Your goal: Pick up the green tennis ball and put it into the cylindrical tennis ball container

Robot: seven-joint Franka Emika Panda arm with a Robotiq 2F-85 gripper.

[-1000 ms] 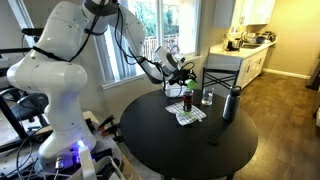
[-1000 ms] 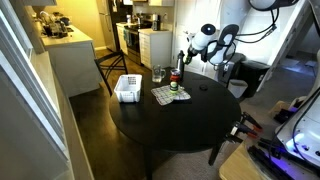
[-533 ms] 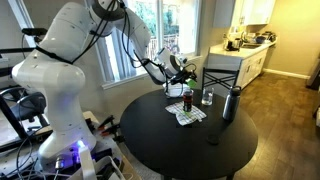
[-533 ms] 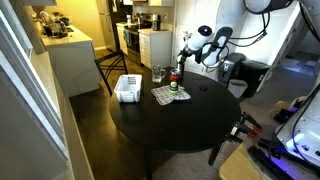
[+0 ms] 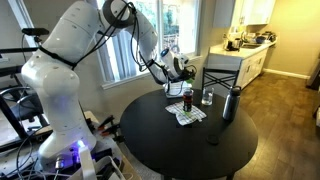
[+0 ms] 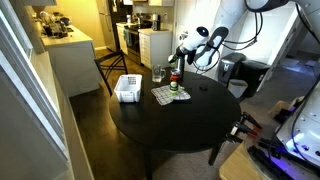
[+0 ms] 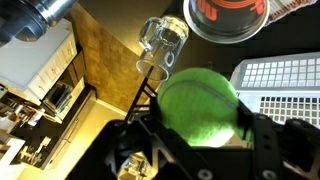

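While the jaws are clamped on it, the item is catalogued in the air.

**Item:** the green tennis ball (image 7: 198,102) — fuzzy, bright yellow-green, the only one in view.

**Location:** between the dark fingers (image 7: 262,140) of the gripper (image 5: 181,69), raised over the far side of the round black table (image 5: 185,150) and touching nothing else.

**Hand:** partly closed. The jaws press on opposite sides of the ball at about its widest girth, and nothing else is held.

**Destination:** the cylindrical tennis ball container (image 7: 228,14), dark reddish, upright on a checked cloth (image 5: 188,116). In the wrist view its round top lies just beyond the ball, not directly in line with it.

**Neighbours:**
- A clear glass (image 7: 160,45) stands just beside the container.
- A white basket (image 7: 285,85) lies near.
- A dark bottle (image 5: 231,103) stands further along the table.

**Handling, as judged:**
- **Weight and surface:** light and springy. The felt should grip well and is unlikely to slip.
- **Fragility:** not fragile, but it will roll or bounce off if released badly.
- **Best hold:** across the middle, as here — an off-centre pinch would tend to squeeze it out.
- **Fit:** the container looks barely wider than the ball, so the ball likely needs centring over the mouth before release.
- **Risk:** a knock at the rim might tip the container into the glass.
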